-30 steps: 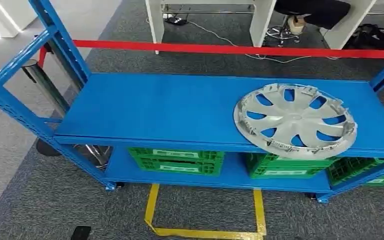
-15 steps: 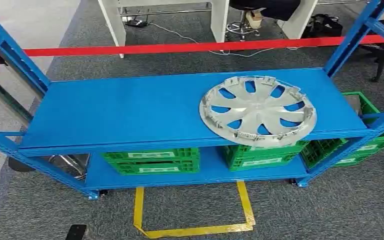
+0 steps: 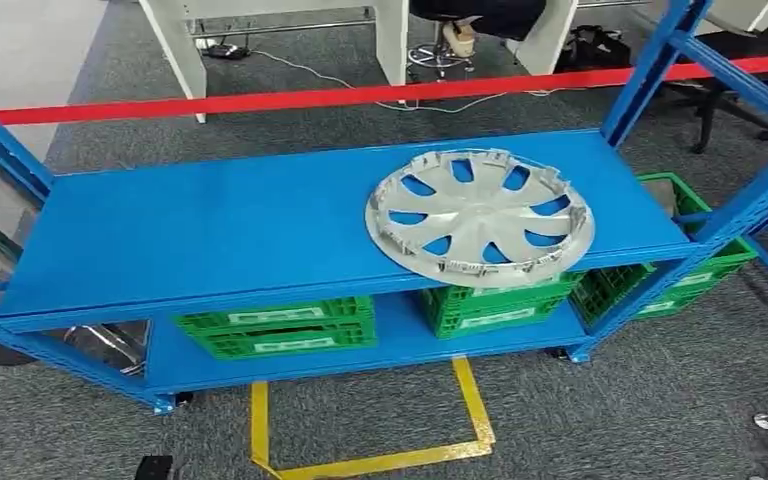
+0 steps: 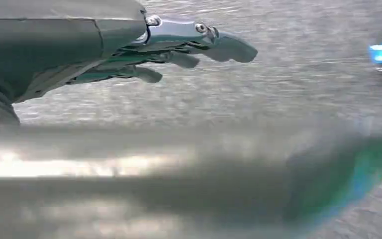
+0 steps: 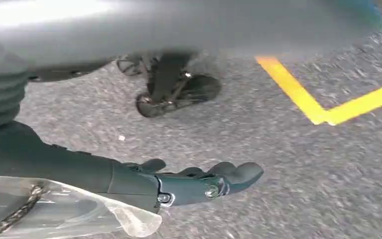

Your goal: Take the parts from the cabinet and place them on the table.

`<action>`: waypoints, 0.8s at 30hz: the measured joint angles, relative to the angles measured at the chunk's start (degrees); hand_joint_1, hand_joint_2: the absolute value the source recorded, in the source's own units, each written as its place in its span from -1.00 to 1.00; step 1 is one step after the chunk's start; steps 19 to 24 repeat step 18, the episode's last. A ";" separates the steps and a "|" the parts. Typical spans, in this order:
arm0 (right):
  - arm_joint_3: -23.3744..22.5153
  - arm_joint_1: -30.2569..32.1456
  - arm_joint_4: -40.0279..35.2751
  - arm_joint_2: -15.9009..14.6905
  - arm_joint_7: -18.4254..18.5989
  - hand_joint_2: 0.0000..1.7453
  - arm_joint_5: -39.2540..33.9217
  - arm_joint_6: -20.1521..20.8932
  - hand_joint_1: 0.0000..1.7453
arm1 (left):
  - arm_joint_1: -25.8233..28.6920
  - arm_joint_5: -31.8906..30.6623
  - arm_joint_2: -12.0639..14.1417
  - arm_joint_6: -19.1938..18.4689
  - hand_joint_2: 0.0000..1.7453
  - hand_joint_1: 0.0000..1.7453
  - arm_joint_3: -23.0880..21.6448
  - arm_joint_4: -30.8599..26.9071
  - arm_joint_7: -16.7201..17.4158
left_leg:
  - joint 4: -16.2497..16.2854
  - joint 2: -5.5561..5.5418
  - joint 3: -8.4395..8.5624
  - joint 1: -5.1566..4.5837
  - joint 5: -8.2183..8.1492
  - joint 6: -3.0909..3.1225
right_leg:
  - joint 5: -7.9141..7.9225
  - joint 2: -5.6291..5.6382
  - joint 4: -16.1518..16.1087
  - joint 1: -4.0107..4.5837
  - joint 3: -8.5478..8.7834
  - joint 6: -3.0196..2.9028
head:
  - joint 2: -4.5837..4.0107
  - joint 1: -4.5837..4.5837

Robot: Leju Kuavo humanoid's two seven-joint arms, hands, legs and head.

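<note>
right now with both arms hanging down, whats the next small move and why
Probably raise both arms toward the hubcap. It lies flat on the blue shelf, its near edge overhanging the front lip, untouched. The left robot hand and right robot hand hang over the carpet, fingers apart and holding nothing. The hubcap looks wide, so a two-handed grip at its rim seems safest.

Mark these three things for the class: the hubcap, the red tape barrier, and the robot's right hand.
hubcap (image 3: 479, 214), head view, on its silver centre.
red tape barrier (image 3: 290, 99), head view, on the middle of the strip.
right hand (image 5: 199, 180), right wrist view, on the middle of the hand, above the carpet.
</note>
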 joint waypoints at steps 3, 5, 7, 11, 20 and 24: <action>1.40 0.61 -0.24 -0.50 1.64 1.00 -1.35 0.46 -1.00 | 0.61 2.87 0.72 -0.85 1.00 -1.00 -2.66 -0.04 1.58 | 0.03 -0.03 -0.07 -0.21 0.02 0.33 | 0.29 -0.07 -0.39 -0.19 0.13 0.48 | 0.00 0.05; 2.80 1.07 -0.63 -0.98 2.96 1.00 -2.56 1.01 -1.00 | 0.89 5.30 1.07 -1.93 1.00 -1.00 -4.69 -0.22 2.89 | 0.04 -0.02 -0.08 -0.33 0.03 0.52 | 0.37 -0.05 -0.51 -0.33 0.19 0.68 | 0.00 0.05; 4.22 1.66 -1.00 -1.38 4.20 -1.00 -3.71 1.42 -1.00 | 1.32 7.48 1.55 -2.98 -1.00 -1.00 -7.20 -0.39 4.11 | 0.06 -0.01 -0.08 -0.43 0.05 0.60 | 0.45 -0.03 -0.56 -0.44 0.19 1.04 | 0.00 0.02; 7.07 2.86 -1.88 -2.25 6.39 -1.00 -5.75 2.23 -1.00 | 2.35 11.66 2.54 -4.79 -1.00 -1.00 -11.94 -1.16 6.28 | 0.09 -0.01 -0.08 -0.51 0.04 0.86 | 0.52 -0.03 -0.59 -0.49 0.16 1.17 | 0.00 0.02; 12.79 4.97 -3.63 -3.87 10.61 -1.00 -9.58 3.76 -1.00 | 4.24 19.31 4.44 -8.24 -1.00 -1.00 -21.12 -3.06 10.30 | 0.08 0.00 -0.12 -0.43 0.06 0.87 | 0.48 -0.06 -0.55 -0.41 0.16 1.19 | 0.00 0.00; 12.79 4.97 -3.63 -3.87 10.61 -1.00 -9.58 3.76 -1.00 | 4.24 19.31 4.44 -8.24 -1.00 -1.00 -21.12 -3.06 10.30 | 0.08 0.00 -0.12 -0.43 0.06 0.87 | 0.48 -0.06 -0.55 -0.41 0.16 1.19 | 0.00 0.00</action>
